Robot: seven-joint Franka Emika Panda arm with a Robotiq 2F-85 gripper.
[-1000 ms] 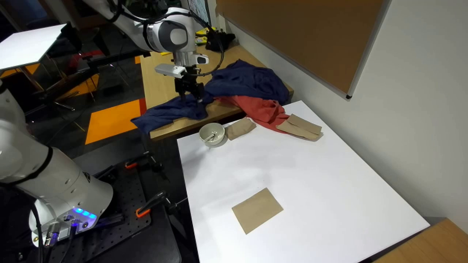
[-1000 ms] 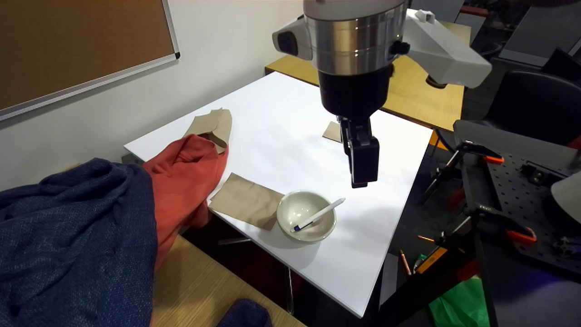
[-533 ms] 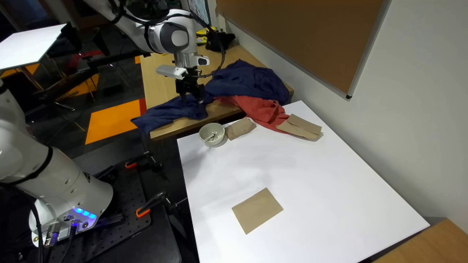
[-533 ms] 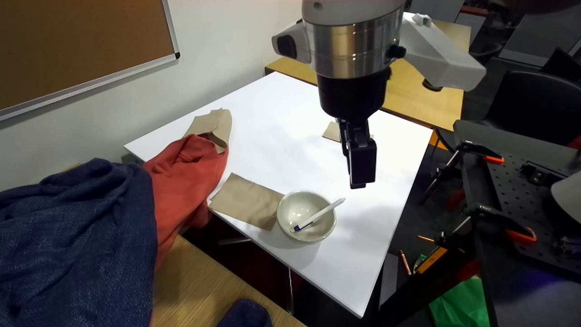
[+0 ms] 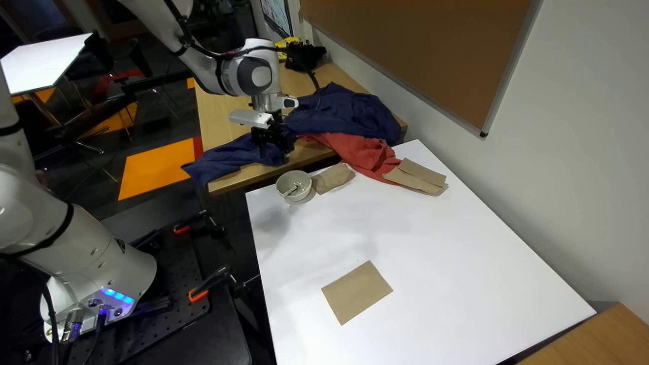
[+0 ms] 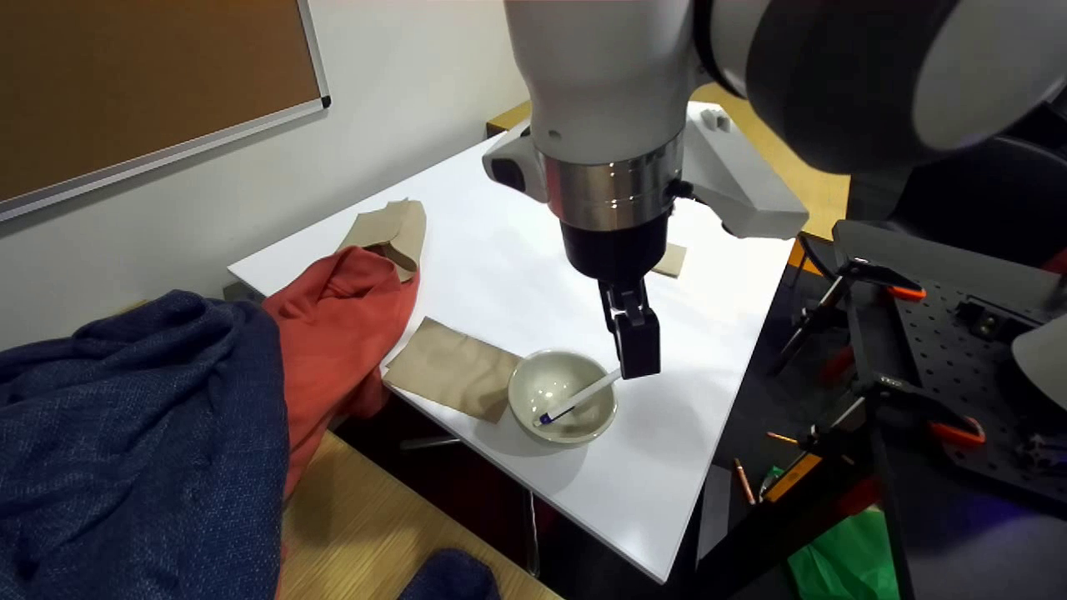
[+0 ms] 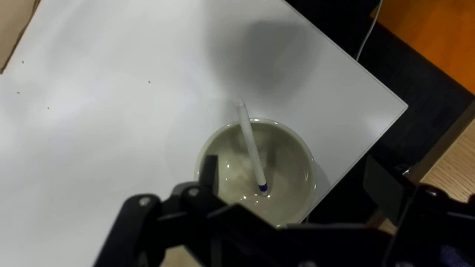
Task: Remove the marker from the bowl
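A pale bowl (image 7: 289, 167) sits near one corner of a white table (image 5: 431, 279), with the marker (image 7: 252, 148) in it: the end with a dark blue band rests low inside, while the body leans on the rim and the plain white end pokes out past it. That lean probably suits the job, since it lifts part of the marker to where it could be pinched. The gripper (image 7: 296, 179) hangs above the bowl, pointing down, most likely to line up before dropping onto the marker. Its fingers (image 7: 210, 172) are spread wide; in the wrist view one shows on either side of the marker, and nothing is held between them. In an exterior view a finger (image 6: 640, 346) covers the marker's upper end, though this looks like overlap rather than touch. Just beside the bowl lies brown paper (image 6: 454, 367); whether the two touch is hard to tell. Beyond that paper from the bowl come a red cloth (image 6: 346, 325) and then a dark blue cloth (image 6: 142, 442). Well apart from the bowl, a flat brown sheet (image 5: 357, 292) lies on the table.
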